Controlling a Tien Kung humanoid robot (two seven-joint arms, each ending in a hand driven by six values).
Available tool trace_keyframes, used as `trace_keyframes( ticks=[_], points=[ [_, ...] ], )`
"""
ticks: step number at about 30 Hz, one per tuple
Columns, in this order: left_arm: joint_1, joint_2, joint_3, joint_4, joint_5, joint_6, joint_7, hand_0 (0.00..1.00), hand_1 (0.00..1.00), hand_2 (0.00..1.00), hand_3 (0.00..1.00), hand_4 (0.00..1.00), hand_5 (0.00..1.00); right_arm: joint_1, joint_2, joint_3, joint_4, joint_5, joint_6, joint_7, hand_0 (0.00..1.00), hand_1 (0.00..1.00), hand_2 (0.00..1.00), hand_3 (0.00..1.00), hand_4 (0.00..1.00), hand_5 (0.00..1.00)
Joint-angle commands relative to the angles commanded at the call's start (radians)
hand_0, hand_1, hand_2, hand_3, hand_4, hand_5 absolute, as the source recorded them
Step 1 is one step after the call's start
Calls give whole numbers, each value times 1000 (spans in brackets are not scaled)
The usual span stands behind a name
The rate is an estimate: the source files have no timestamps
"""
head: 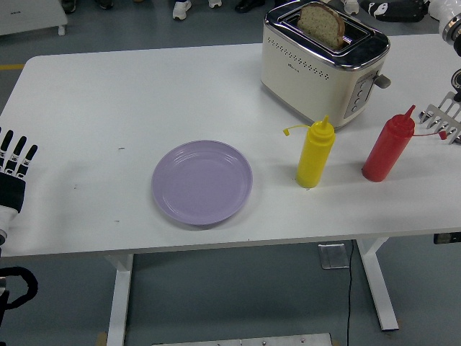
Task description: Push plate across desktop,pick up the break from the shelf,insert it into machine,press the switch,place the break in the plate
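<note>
A slice of bread stands upright in the slot of the cream toaster at the far right of the white table, its long axis running from far left to near right along the slot, lower half hidden. The purple plate lies flat near the front edge. The left hand rests at the left edge, well apart from both, fingers extended and empty. The right arm is cut off at the far right corner; its hand cannot be made out.
</note>
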State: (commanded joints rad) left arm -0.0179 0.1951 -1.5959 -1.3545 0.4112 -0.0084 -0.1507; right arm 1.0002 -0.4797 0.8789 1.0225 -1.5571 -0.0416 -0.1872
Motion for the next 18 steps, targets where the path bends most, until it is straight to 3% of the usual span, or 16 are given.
trace_keyframes(
  ticks=[18],
  points=[
    [-6,5,3,1,-1,0,0,814,859,920,852,642,998,167,157,-132,-235,2,59,-48,807,787,823,879,817,440]
  ],
)
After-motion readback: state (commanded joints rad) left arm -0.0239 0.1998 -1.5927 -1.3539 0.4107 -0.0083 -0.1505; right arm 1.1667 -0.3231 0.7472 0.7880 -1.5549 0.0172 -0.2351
